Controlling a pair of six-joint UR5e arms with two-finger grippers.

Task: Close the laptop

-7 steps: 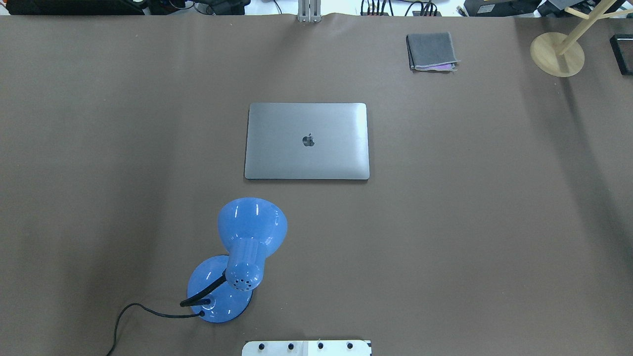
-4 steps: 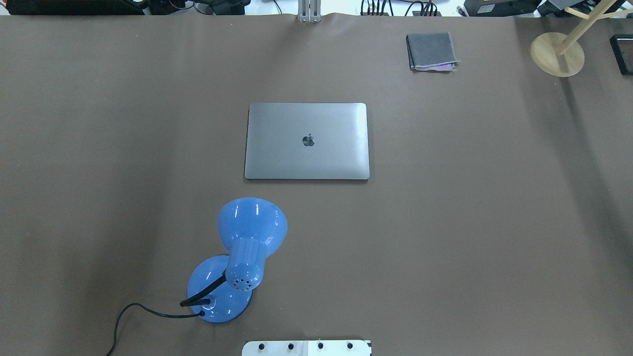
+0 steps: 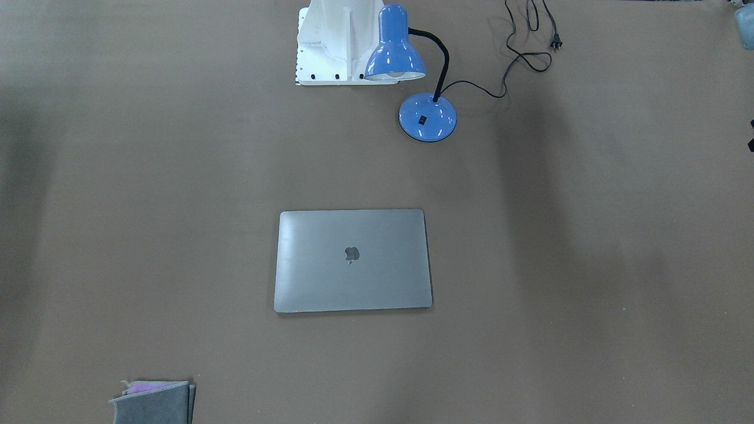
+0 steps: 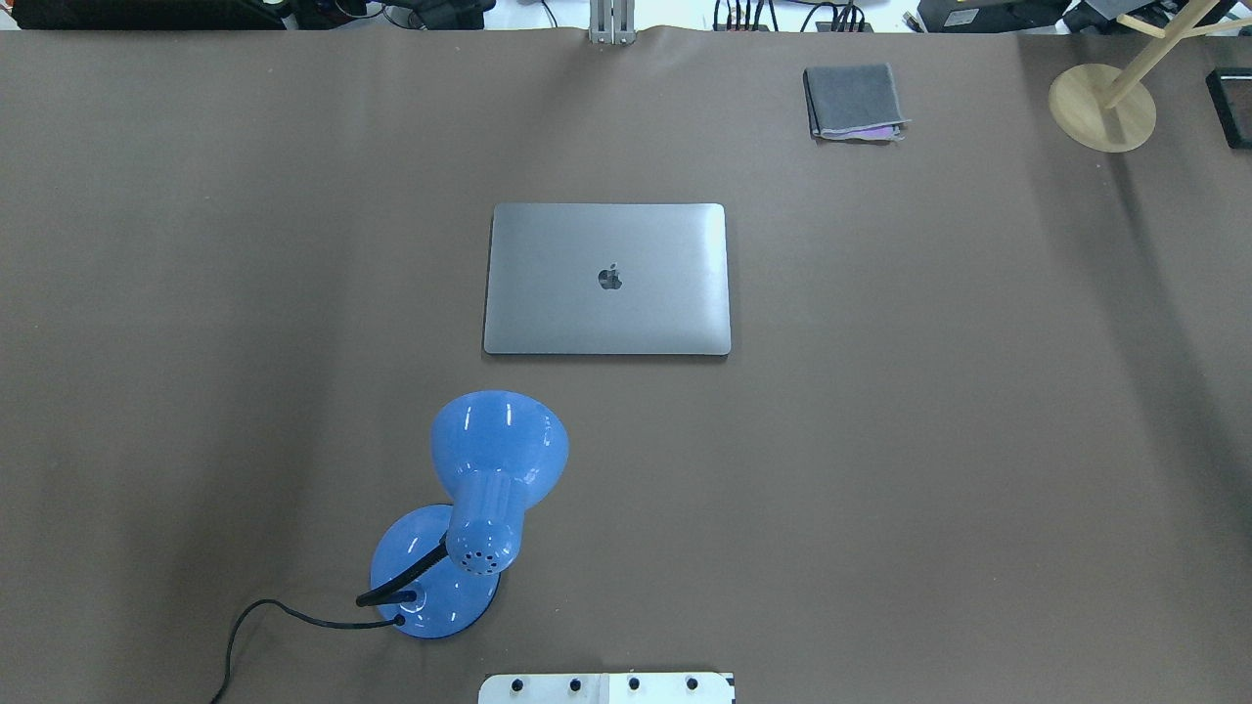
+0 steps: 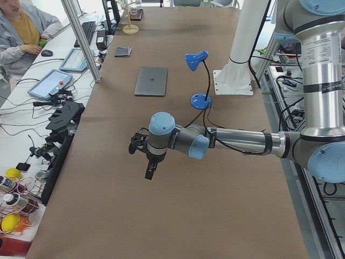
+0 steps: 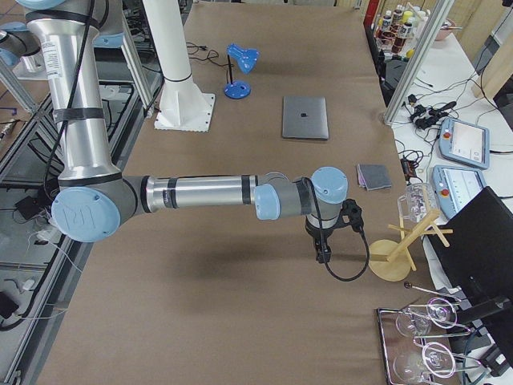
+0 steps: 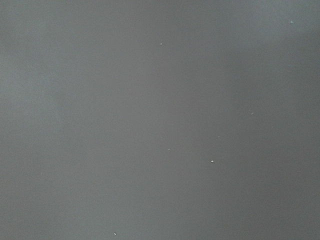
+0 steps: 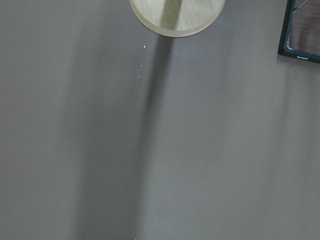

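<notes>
Our left end effector [image 5: 151, 172] and right end effector [image 6: 323, 253] hang over opposite worktop [image 4: 929, 440] ends; we cannot tell their spread. The laptop [image 4: 607, 303] lies mid-worktop, lid seemingly fully down, near the blue lamp [image 4: 499, 455].

- In the overhead view the laptop [image 4: 606, 279] lies mid-worktop [image 4: 978, 440].
- The lamp [image 4: 469, 508] stands at its 7 o'clock.
- The cloth [image 4: 853, 101] lies at 2 o'clock.
- The stand [image 4: 1101, 108] sits at 2 o'clock, farther out.
</notes>
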